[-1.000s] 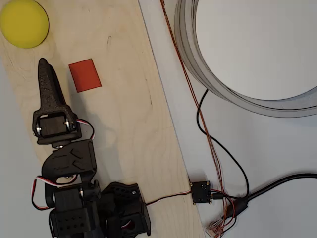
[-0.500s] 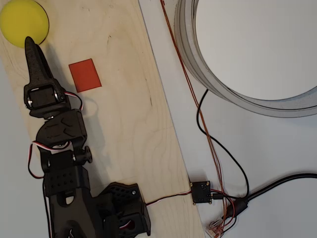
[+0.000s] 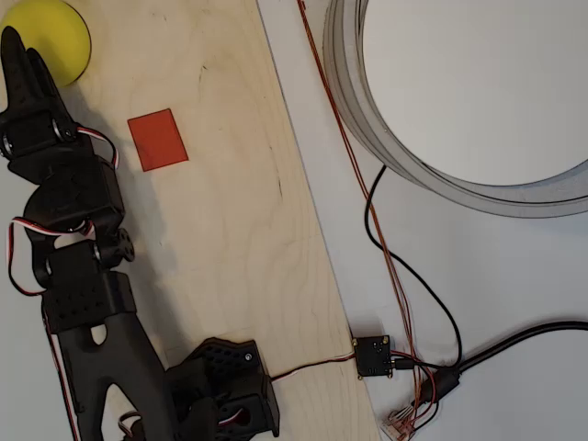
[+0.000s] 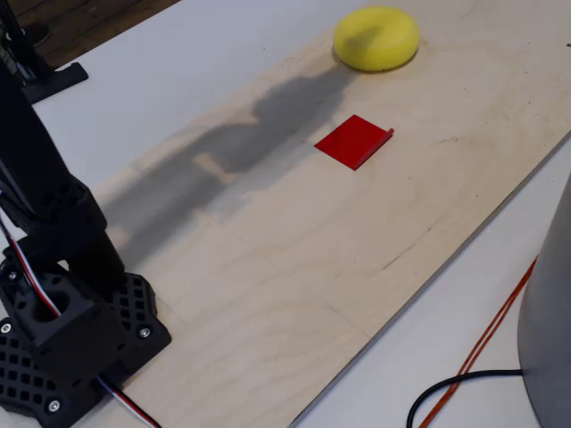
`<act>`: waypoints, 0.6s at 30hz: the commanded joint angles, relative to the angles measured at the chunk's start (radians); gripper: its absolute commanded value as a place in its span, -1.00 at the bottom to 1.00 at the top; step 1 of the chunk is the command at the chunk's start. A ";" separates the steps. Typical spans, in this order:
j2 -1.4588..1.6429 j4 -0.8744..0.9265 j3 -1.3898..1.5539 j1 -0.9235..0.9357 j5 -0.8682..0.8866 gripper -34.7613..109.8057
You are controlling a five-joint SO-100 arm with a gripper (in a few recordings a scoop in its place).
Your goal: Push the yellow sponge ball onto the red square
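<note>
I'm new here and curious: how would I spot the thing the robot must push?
Find the long pale wooden board on the white table. At its far corner, beyond the flat red square, sits the round, matte yellow sponge ball, the only rounded, yellow thing there.

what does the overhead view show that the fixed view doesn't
Overhead alone: the gripper, its black tip beside the ball's left edge in the picture, plus the arm's upper joints, a small black board with wires, and a long curve of a grey ring. The gripper is partly open.

Fixed alone: the square's raised right edge.

Both: the ball at the plank's far end, the red square apart from it, the wooden plank, the arm's base, the arm's shadow reaching toward the ball.
</note>
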 commanded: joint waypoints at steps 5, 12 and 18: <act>-0.126 0.067 -0.193 -0.020 0.048 -0.26; -0.299 0.080 -0.350 -0.035 0.098 -0.26; -0.417 0.086 -0.477 -0.038 0.095 -0.26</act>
